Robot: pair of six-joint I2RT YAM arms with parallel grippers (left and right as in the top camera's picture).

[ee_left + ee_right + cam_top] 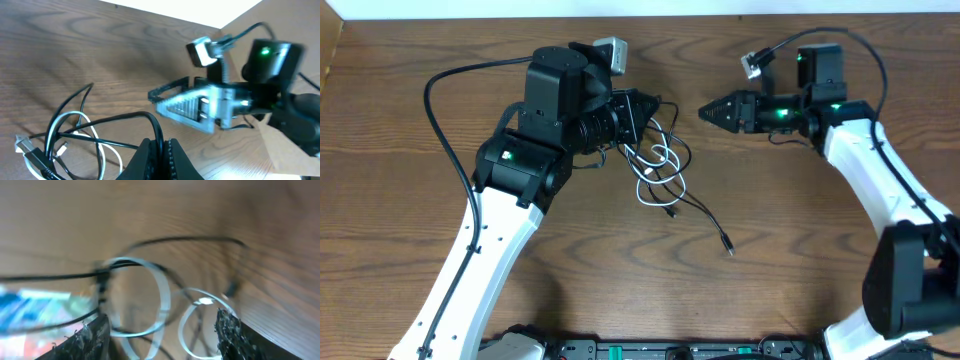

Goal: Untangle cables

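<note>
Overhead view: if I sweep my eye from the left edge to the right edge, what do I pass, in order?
First the left arm → white and black cables in a tangle → right gripper → right arm. The left gripper overlaps the tangle, so it is left out.

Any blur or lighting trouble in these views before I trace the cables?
Overhead: sharp, evenly lit, white cable and black cable traceable. Left wrist: cables sharp, right gripper motion-blurred. Right wrist: background smeared, cable loops still traceable.
</note>
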